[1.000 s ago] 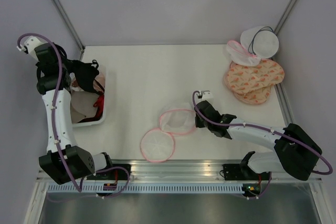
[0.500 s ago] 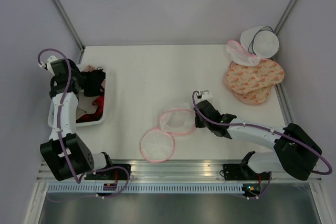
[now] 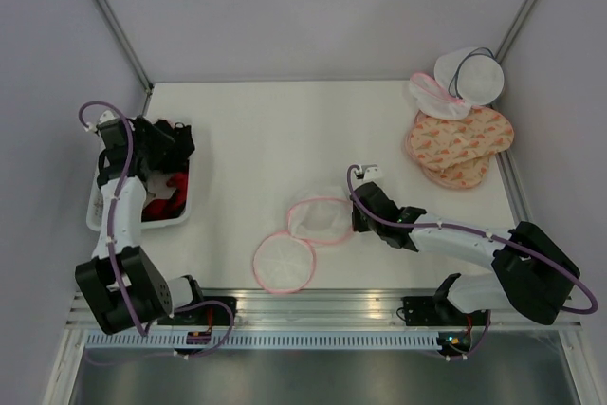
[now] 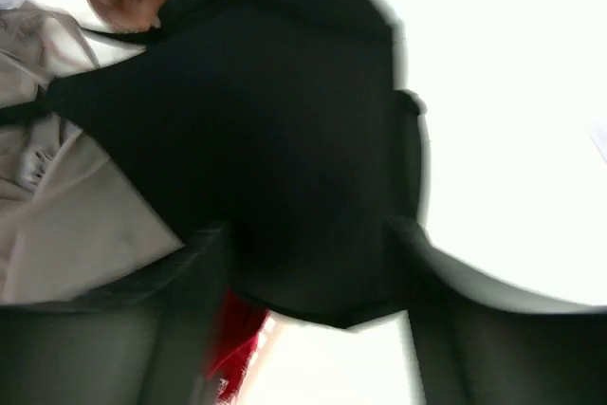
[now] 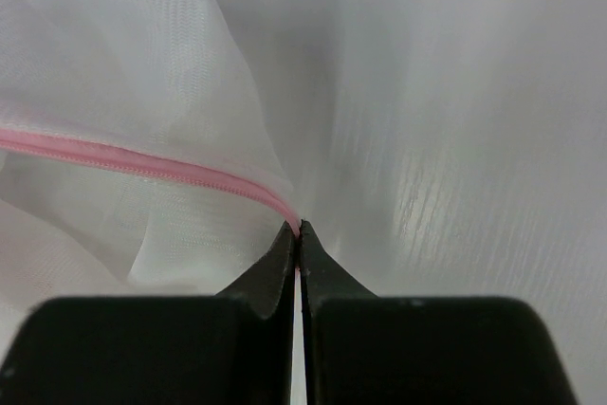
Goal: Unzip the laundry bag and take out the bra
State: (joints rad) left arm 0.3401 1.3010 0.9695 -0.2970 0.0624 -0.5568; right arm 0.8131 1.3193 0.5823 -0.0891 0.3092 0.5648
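Observation:
The laundry bag (image 3: pixel 320 218) lies unzipped at the table's middle, its two white mesh halves with pink trim (image 5: pixel 142 166) spread side by side. My right gripper (image 3: pixel 355 218) is at the bag's right edge, shut on the pink trim (image 5: pixel 300 230). The black bra (image 4: pixel 266 139) lies over the white bin (image 3: pixel 142 220) at the far left, on top of other garments. My left gripper (image 3: pixel 180 144) hangs just above it, its jaws spread wide (image 4: pixel 308 230) with the black fabric below and between them, not pinched.
The bin also holds a beige garment (image 4: pixel 66 206) and a red one (image 3: pixel 175 182). At the back right corner lie peach patterned bags (image 3: pixel 460 144) and a white round bag with dark trim (image 3: pixel 471 76).
My left arm came down from high at the left to over the bin with the bra, and its jaws opened. The right arm and the bag have not moved.

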